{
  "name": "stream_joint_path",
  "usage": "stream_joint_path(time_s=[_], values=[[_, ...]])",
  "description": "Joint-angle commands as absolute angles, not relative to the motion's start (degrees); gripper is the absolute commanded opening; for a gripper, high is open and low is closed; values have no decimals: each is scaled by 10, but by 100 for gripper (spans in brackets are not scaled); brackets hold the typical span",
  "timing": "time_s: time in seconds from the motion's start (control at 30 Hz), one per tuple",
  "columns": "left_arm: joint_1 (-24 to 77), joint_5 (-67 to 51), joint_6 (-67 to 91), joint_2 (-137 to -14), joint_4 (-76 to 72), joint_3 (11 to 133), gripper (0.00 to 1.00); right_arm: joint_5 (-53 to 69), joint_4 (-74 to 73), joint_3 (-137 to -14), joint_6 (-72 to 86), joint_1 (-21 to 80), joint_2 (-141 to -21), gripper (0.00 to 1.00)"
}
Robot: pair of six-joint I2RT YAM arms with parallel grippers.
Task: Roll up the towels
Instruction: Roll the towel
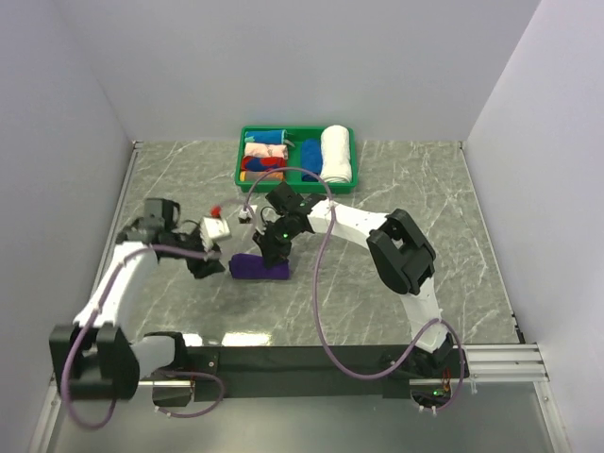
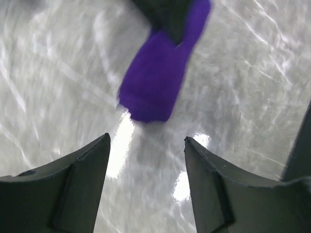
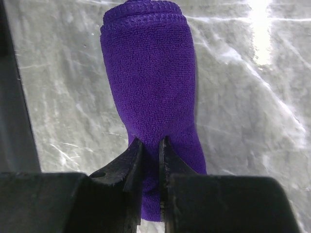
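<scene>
Top view: grey marble-look table (image 1: 425, 179) inside white walls, both arm bases at the near edge. A purple towel (image 1: 253, 268), rolled into a short fat tube, lies approx. mid-table, slightly left of centre, long axis running left-right. The right gripper (image 1: 276, 253) comes down onto the towel's right end, touching it. The left gripper (image 1: 212, 267) moves well above the table, just beside the towel's left end and apart from it. At the far edge, centre, a green tray (image 1: 297, 130) holds several rolled cloths, incl. a blue towel (image 1: 310, 159) and a thick white towel (image 1: 336, 153), well apart from the purple one.

Left wrist view (motion-blurred): two dark fingers (image 2: 82, 179) fill the bottom corners with a wide gap between them, jaws partly open and still opening, nothing held. The roll lies ahead of the jaws, outside the gap, its closest end just beyond the fingertips w/ bare table in between. A dark part of the other arm covers the roll's opposite end.

Right wrist view: the roll runs straight away from the camera, spiral end at the top of the picture. The right arm's fingers (image 3: 121, 167) are drawn almost together, only a thin slit left, purple cloth showing in the slit. The tips press into the roll's top surface at the end closest to the camera, pinching a fold of cloth.
</scene>
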State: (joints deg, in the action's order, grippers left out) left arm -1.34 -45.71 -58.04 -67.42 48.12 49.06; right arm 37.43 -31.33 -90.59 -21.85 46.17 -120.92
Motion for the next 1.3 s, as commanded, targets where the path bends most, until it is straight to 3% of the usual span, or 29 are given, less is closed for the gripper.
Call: stream_joint_path(time_s=[0.0, 0.07, 0.2, 0.53, 1.27], values=[[82, -382, -597, -605, 353, 422, 68, 371, -410, -892, -214, 472, -1282, 0], [154, -331, -598, -585, 326, 399, 69, 387, -416, -897, -212, 470, -1289, 0], [206, -294, -612, -560, 282, 351, 69, 419, -435, -920, -211, 459, -1322, 0], [216, -316, -676, -587, 229, 313, 70, 414, -445, -933, -252, 451, -1348, 0], [218, -347, -730, -725, 197, 311, 68, 360, -531, -1088, -243, 439, -1483, 0]])
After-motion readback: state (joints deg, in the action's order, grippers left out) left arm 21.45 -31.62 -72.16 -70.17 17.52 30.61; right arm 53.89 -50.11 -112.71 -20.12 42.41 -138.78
